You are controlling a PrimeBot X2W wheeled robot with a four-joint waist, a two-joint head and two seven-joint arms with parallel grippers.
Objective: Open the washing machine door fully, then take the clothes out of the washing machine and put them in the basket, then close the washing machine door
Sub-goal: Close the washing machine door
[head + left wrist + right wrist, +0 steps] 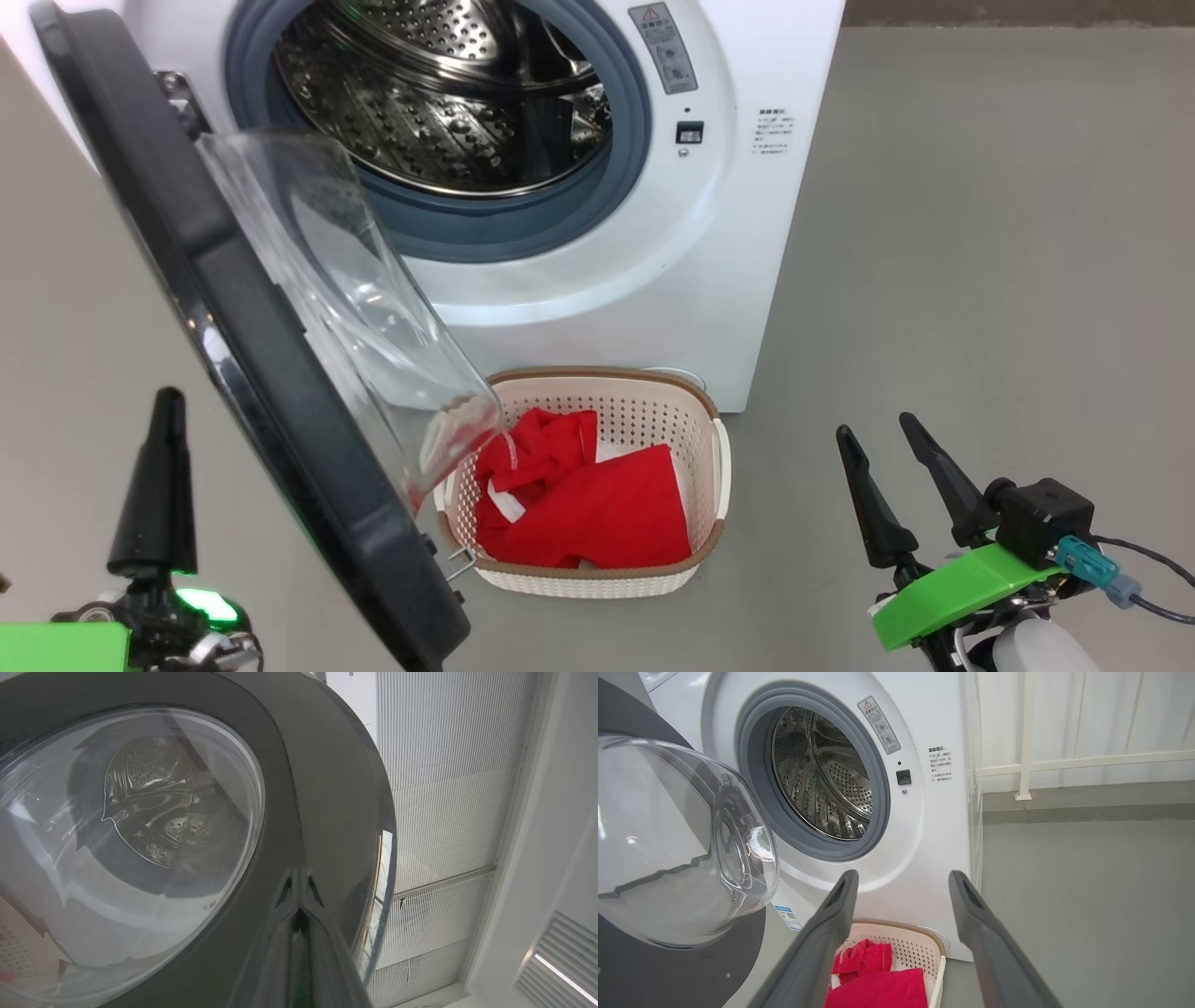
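Note:
The white washing machine (728, 233) stands with its perforated steel drum (439, 103) showing bare metal. The washing machine door (215, 280) hangs swung out to the left, its clear glass bowl (682, 844) facing the machine. On the floor in front sits the cream basket (607, 376) holding the red clothes (597, 513). My left gripper (169, 401) is shut and empty on the door's outer side. In the left wrist view its tips (299, 919) sit close against the glossy black rim (322, 788), meeting their reflection. My right gripper (876, 427) stands open and empty, right of the basket.
Grey floor stretches to the right of the machine and around the basket (920, 947). A white railing (1024, 742) and wall stand behind at the right. The door's lower edge overhangs the basket's left corner in the head view.

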